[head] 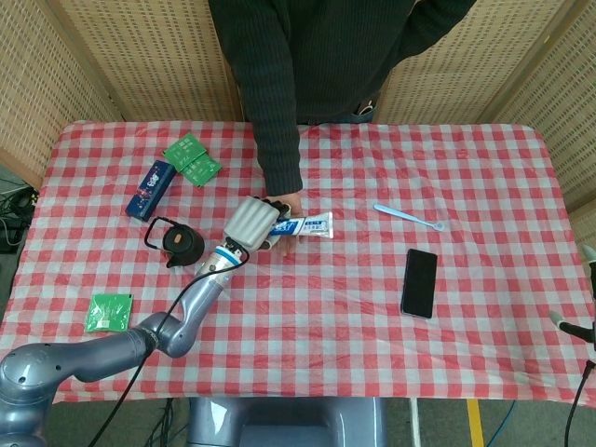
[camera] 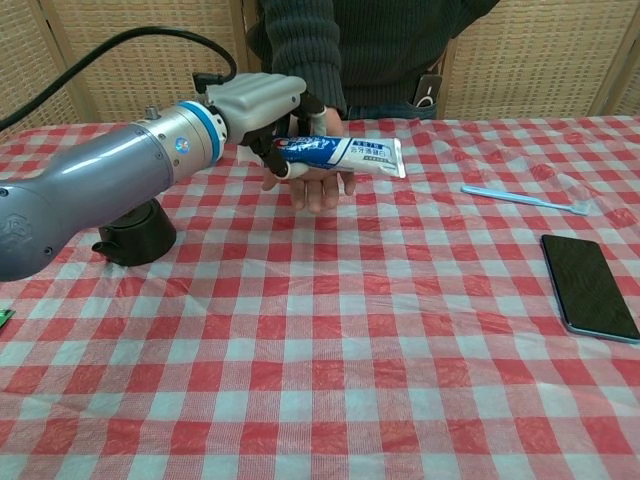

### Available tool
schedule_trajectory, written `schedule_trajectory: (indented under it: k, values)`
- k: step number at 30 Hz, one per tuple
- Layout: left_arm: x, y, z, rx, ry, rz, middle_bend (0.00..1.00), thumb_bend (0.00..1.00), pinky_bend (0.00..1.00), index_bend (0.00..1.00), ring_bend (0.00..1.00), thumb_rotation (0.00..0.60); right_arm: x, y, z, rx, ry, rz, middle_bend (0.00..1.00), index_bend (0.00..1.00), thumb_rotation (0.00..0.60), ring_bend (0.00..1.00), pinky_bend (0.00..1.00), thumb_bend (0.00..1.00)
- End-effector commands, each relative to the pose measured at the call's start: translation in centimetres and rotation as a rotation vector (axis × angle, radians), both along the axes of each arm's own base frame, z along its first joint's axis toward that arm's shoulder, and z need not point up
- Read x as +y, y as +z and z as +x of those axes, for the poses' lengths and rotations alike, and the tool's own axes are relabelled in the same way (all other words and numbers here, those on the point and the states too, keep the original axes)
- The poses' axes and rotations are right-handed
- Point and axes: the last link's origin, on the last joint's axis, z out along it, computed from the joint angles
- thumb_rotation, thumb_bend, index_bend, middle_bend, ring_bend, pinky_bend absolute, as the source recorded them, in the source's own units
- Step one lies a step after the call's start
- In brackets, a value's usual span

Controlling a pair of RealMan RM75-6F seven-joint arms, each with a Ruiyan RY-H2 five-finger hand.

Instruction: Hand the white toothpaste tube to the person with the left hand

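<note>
My left hand (head: 250, 222) (camera: 258, 100) grips the white toothpaste tube (head: 305, 225) (camera: 345, 152) by its cap end. The tube lies level in the air, its flat end pointing right. It hangs just above the person's open palm (camera: 318, 180) (head: 283, 235), which lies face up on the red checked table (head: 354, 307). Whether tube and palm touch I cannot tell. Of my right hand only a small part (head: 587, 321) shows at the right edge of the head view, too little to tell its state.
A black teapot (head: 179, 244) (camera: 135, 230) stands left of my arm. A blue box (head: 151, 189) and green packets (head: 193, 158) lie at the far left, another green packet (head: 110, 312) near the front left. A toothbrush (head: 408, 217) (camera: 522, 198) and black phone (head: 419, 282) (camera: 590, 285) lie right.
</note>
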Motion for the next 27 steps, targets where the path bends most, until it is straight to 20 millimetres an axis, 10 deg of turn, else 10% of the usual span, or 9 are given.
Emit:
schedule_trajectory:
  k: [1, 8, 27]
  values:
    - [-0.1, -0.5, -0.2, 0.002, 0.015, -0.016, 0.45, 0.34, 0.55, 0.57, 0.52, 0.6, 0.0, 0.0, 0.0, -0.002, 0.0, -0.001, 0.0, 0.03, 0.6, 0.0, 0.0, 0.0]
    - [-0.5, -0.3, -0.1, -0.019, 0.011, -0.054, 0.0, 0.0, 0.02, 0.01, 0.01, 0.6, 0.0, 0.1, 0.0, -0.001, 0.0, -0.002, 0.0, 0.03, 0.6, 0.0, 0.0, 0.0]
    - [-4.2, 10.4, -1.4, -0.145, -0.117, 0.073, 0.0, 0.0, 0.0, 0.0, 0.0, 0.6, 0.3, -0.1, 0.4, -0.004, 0.015, 0.007, 0.0, 0.03, 0.6, 0.0, 0.0, 0.0]
